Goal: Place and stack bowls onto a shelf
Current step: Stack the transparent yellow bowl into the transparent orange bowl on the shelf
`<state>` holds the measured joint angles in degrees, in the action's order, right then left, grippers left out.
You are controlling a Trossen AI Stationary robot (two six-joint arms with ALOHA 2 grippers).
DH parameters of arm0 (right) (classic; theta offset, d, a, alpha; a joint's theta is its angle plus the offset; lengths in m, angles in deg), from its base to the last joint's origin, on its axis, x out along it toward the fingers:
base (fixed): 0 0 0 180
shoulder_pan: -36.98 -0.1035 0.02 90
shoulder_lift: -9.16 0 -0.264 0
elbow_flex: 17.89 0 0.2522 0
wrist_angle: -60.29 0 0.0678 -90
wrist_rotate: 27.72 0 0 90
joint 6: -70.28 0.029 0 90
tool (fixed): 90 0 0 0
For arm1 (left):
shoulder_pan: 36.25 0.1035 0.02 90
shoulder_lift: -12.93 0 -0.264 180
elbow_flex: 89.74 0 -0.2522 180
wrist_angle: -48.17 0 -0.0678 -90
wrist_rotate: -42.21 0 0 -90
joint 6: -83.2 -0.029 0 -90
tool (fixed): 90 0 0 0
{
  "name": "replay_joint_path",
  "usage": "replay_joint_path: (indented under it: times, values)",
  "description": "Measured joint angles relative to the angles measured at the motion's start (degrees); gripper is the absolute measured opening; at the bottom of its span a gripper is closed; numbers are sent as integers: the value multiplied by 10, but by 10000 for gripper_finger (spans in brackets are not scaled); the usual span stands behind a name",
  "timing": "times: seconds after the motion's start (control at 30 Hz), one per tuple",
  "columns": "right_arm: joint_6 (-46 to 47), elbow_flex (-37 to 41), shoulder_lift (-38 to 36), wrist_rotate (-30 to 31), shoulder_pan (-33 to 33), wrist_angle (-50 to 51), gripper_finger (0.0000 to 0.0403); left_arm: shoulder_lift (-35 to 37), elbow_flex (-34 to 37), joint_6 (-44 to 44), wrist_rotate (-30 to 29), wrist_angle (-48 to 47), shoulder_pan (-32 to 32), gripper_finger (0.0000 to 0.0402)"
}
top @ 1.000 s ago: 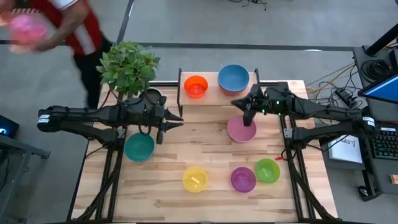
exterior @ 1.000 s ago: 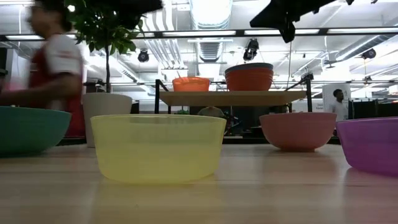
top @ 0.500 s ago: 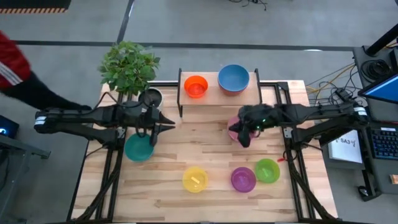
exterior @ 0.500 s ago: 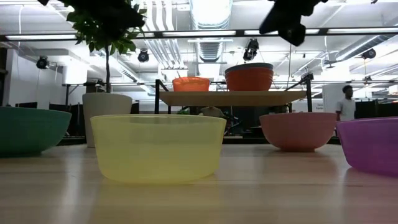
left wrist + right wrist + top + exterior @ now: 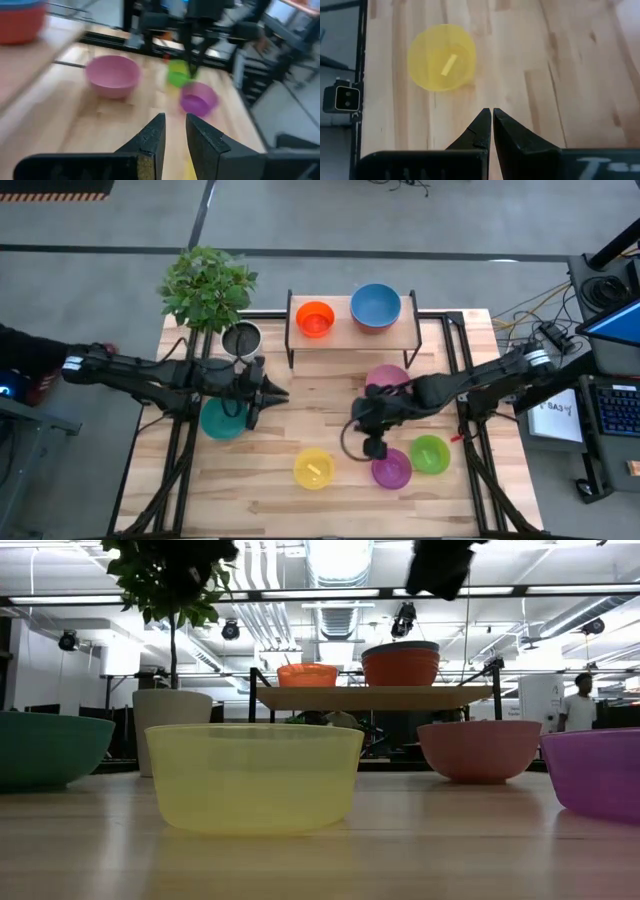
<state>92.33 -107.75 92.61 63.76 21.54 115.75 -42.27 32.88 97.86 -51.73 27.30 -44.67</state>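
On the shelf (image 5: 345, 336) at the far edge stand an orange bowl (image 5: 315, 319) and a blue bowl (image 5: 375, 306); the low view shows the blue one nested in a red bowl (image 5: 400, 668). The pink (image 5: 388, 376), teal (image 5: 222, 420), yellow (image 5: 313, 468), purple (image 5: 391, 470) and green (image 5: 430, 454) bowls stand on the table. My right gripper (image 5: 374, 448) is shut and empty, above the table between the yellow and purple bowls, and the yellow bowl (image 5: 441, 57) shows ahead of it. My left gripper (image 5: 272, 392) hangs by the teal bowl's right side, slightly open (image 5: 175, 120) and empty.
A potted plant (image 5: 205, 285) in a white pot (image 5: 240, 338) stands at the table's far left corner, close to my left arm. A person's leg (image 5: 25, 360) shows at the left edge of the high view. Bare slatted wood lies mid-table (image 5: 310, 415).
My right gripper has left the place above the pink bowl by the shelf and swung toward the near edge and leftward, ending between the yellow and purple bowls. My left gripper has shifted a little toward the near edge. The person has moved off to the left.
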Motion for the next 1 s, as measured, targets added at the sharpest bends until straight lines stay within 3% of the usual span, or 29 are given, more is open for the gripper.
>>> replay_joint_path:
  times: [0.3, 0.47, 0.63, 0.77, 1.0]
  values:
    - [-42, -51, 71, 9, -33, -7, 9, -69, 3, 46, 1, 10, -90, 59]
    - [-46, -25, 71, 90, -72, -19, 9, -136, 3, 70, 0, 19, -116, 59]
    - [-47, 23, 51, 105, -117, -83, 9, -203, 3, 77, 1, 52, -128, 63]
    - [-70, 69, 31, 112, -132, -154, 9, -250, 3, 78, 1, 78, -129, 96]
    - [-115, 188, -24, 122, -135, -296, 9, -318, 2, 87, -1, 108, -129, 197]
